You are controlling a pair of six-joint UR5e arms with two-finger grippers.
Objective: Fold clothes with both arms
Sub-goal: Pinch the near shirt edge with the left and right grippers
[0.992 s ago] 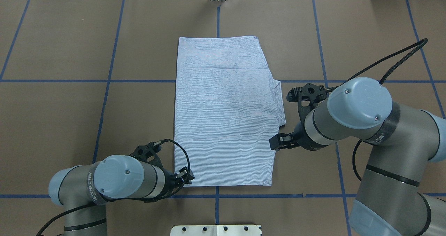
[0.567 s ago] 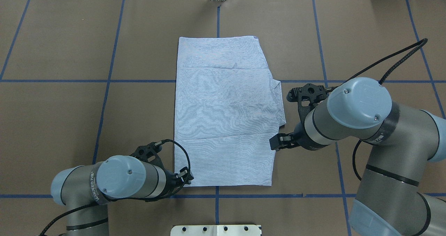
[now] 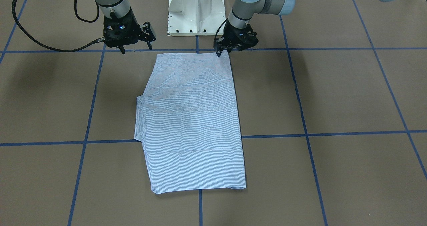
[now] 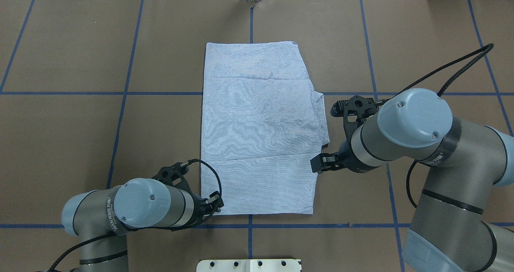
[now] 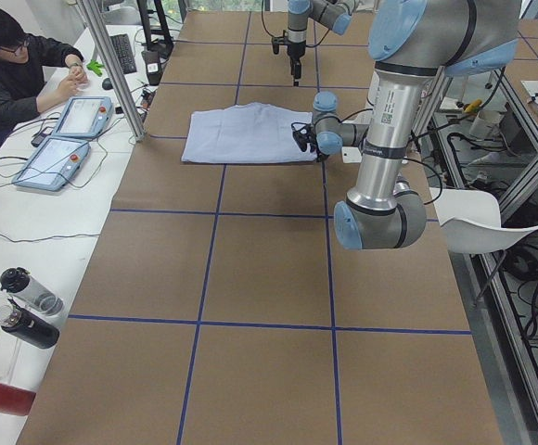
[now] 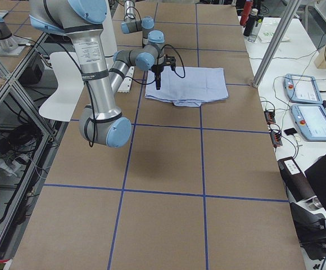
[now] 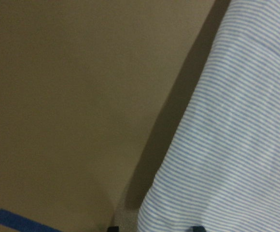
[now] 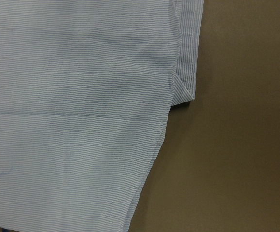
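Taking 12 o'clock as the table's far side from the robot, the striped shirt [image 4: 257, 131] lies folded into a tall, flat rectangle at the middle of the brown table [image 4: 80, 143], crossing the blue tape lines [image 4: 120, 123]. No neck label or print shows on its upturned side. A narrow doubled strip of cloth [image 4: 322, 117] sticks out from its 3 o'clock edge.

The left gripper [image 3: 221, 52] is down at the shirt's 7 o'clock corner. In the left wrist view its two fingertips show as dark specks at the bottom edge. They stand a little apart with the corner of the cloth between them, not pinched together. The right gripper [image 3: 136, 50] hangs just beside the shirt's 4 o'clock edge. It is clear of the cloth, its jaws are spread wide, and it holds nothing.

A dark band [image 4: 110, 215] around the left arm [image 4: 148, 203] carries pale lettering that reads "WANJEED", followed by characters too small to make out. The right arm [image 4: 405, 127] wears a similar band [image 4: 438, 158], but its lettering is too small to read. The near arm in the left side view has a black-printed sticker [image 5: 387, 107], which is also unreadable.
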